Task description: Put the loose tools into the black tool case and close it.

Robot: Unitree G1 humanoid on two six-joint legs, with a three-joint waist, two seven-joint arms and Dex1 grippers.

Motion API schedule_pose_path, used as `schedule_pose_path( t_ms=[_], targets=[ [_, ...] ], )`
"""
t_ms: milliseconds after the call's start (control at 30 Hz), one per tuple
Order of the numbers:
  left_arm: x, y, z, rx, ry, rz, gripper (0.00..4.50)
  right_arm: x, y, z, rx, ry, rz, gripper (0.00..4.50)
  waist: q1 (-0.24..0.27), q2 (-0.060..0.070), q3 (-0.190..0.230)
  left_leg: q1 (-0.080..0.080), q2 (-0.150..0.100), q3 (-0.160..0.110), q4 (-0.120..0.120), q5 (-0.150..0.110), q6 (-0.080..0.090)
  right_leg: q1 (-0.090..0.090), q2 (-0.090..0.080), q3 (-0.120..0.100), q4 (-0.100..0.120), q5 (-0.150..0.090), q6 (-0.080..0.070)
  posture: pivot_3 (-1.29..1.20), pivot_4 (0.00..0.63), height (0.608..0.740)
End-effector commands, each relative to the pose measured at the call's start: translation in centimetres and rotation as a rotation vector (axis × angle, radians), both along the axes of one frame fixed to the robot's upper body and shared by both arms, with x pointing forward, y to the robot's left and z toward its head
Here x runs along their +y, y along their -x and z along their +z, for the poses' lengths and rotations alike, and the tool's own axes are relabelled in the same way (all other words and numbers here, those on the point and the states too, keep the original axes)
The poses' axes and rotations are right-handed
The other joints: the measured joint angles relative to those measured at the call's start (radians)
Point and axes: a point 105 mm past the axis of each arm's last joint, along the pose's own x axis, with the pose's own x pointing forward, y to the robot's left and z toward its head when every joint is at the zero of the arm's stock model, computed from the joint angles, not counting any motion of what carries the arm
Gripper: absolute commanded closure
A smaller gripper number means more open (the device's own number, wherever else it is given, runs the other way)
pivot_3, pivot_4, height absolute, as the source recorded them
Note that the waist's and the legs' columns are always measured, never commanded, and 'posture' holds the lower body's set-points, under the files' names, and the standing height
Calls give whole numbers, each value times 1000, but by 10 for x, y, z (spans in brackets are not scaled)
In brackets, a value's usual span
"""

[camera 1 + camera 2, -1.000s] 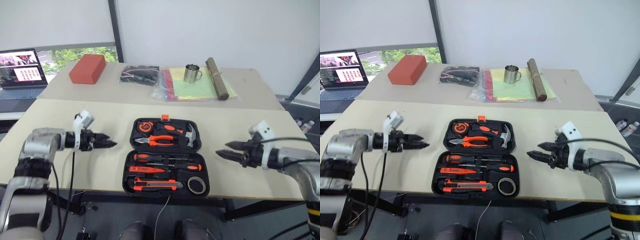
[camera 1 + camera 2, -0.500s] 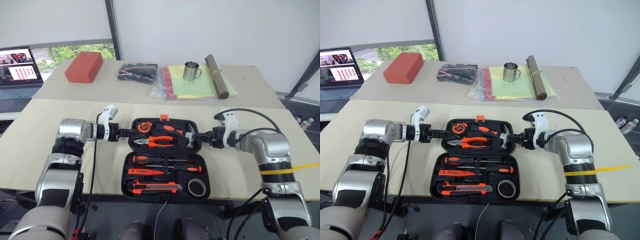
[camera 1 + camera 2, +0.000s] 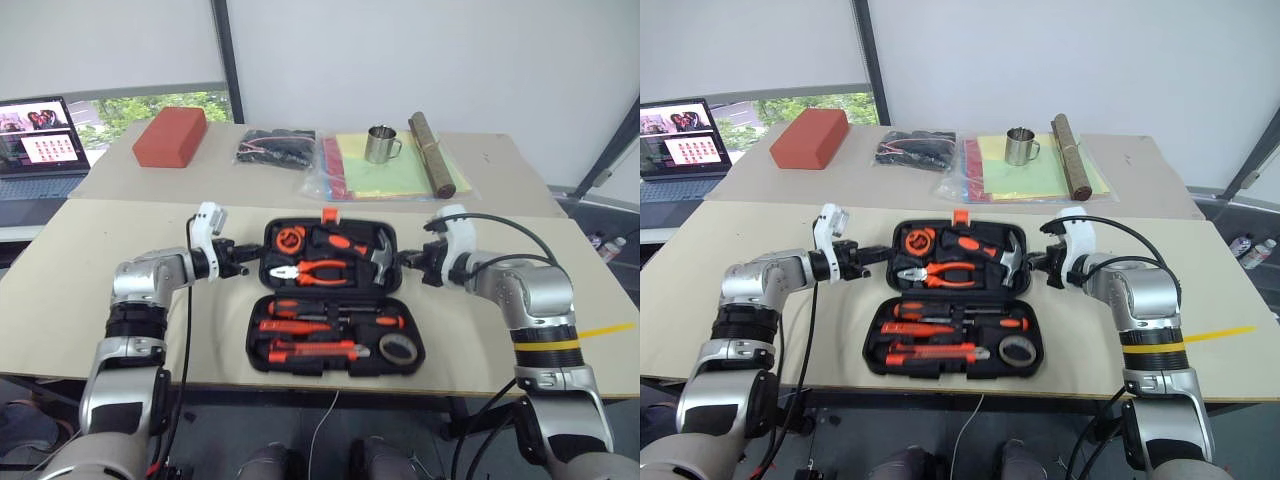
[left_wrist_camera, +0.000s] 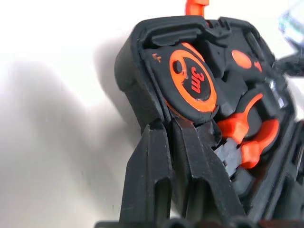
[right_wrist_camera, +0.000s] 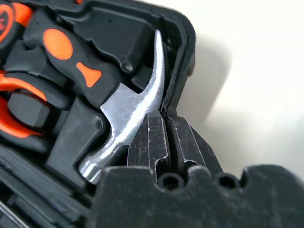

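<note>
The black tool case (image 3: 334, 300) lay open at centre frame, tools seated in its slots. The left gripper (image 3: 243, 258) pinched the lid's left rim; the right gripper (image 3: 406, 262) pinched its right rim, evidently to fold it shut. A second earlier both stood spread, well clear.

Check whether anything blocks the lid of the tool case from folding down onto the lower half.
Nothing visible does. Both tools grip the lid's side edges: left tool, right tool. The screwdrivers, utility knife and tape roll lie seated in the lower half of the black tool case, none sticking out over its rim.
</note>
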Motion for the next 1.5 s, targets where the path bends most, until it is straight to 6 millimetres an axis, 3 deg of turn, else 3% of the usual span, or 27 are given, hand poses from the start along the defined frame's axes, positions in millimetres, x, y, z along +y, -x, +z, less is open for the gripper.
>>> schedule_pose_path(
  t_ms=[33,167,367,500,700,833,933,967,1000,1033,1100,1133,1200,1267,1300,1400,1500],
  targets=[
    [-28,0,67,-384,-44,-65,4469,14,-3,74,-343,-24,33,4500,-2,0,0,-3,-1,1,0,1,0,-4,1,0,1,1,0,0,150,736],
    [-35,2,66,-472,-102,-82,4469,6,-4,76,-455,67,-7,4500,-5,0,0,-3,-1,4,-4,7,9,-5,10,-1,1,1,0,0,150,736],
    [-33,10,32,-497,-229,-115,4469,2,11,43,-541,243,13,4500,-5,0,0,-2,-3,4,-15,7,9,-5,11,-3,-5,0,1,0,150,736],
    [-17,19,11,-442,-224,-66,4469,1,37,16,-579,294,33,4500,-4,1,-2,2,-3,4,-18,7,9,-2,11,-2,-6,-2,3,0,150,736],
    [0,54,13,-368,-135,-32,4469,-12,89,23,-647,285,32,4500,-5,1,-3,18,-1,3,-20,6,8,15,10,0,-10,-7,5,0,150,736],
    [29,92,12,-217,-120,-75,3040,-28,123,32,-608,291,70,3148,-7,2,-2,20,2,3,-19,4,3,15,6,4,-13,-10,9,0,150,736],
    [67,133,-6,41,-163,-172,1893,-29,156,15,-450,291,213,2232,-4,2,-2,20,2,2,-18,4,3,15,6,7,-10,-10,9,0,150,736],
    [80,139,-8,88,-180,-179,1547,-27,168,8,-379,272,268,2213,-2,2,-2,20,2,2,-18,2,0,15,6,7,-10,-10,9,0,150,736],
    [91,141,-10,121,-195,-172,1547,-25,178,1,-317,250,314,2213,3,2,-2,21,2,1,-19,2,-1,15,6,6,-10,-11,8,0,150,736],
    [100,136,-10,133,-209,-154,1547,-23,187,-6,-256,226,358,2213,7,2,-2,21,2,1,-19,1,-2,15,6,6,-10,-12,7,0,150,736],
    [113,105,-9,79,-273,-76,1547,-16,204,-24,-149,238,473,2213,28,4,-2,23,2,0,-20,0,-4,15,5,5,-13,-13,6,0,150,736],
    [113,91,-6,42,-296,-56,1547,-13,209,-31,-111,249,511,2213,39,6,-3,23,2,-1,-20,-1,-4,15,4,4,-15,-12,6,0,150,736],
    [101,57,1,-50,-324,-29,1458,-8,209,-40,-94,275,550,2728,56,3,-4,22,2,-1,-18,0,-5,15,3,3,-16,-10,5,0,150,736],
    [74,28,6,-128,-333,-59,1975,-2,202,-47,-88,290,568,3207,59,1,-5,21,2,-1,-18,0,-5,16,3,4,-18,-5,6,0,150,736],
    [61,18,6,-153,-355,-85,2208,1,198,-50,-87,303,573,3653,61,-1,-6,20,2,-1,-17,0,-4,16,2,4,-19,-4,7,0,150,736],
    [19,-4,7,-236,-402,-180,3347,10,187,-59,-97,344,615,4500,55,-2,-7,10,1,0,-10,0,-1,14,4,2,-17,2,1,0,150,736],
    [-14,-14,5,-287,-442,-273,4387,17,177,-64,-106,371,646,4500,30,-3,-6,2,1,0,-4,5,11,9,12,-3,-16,1,2,0,150,736]
  ],
)
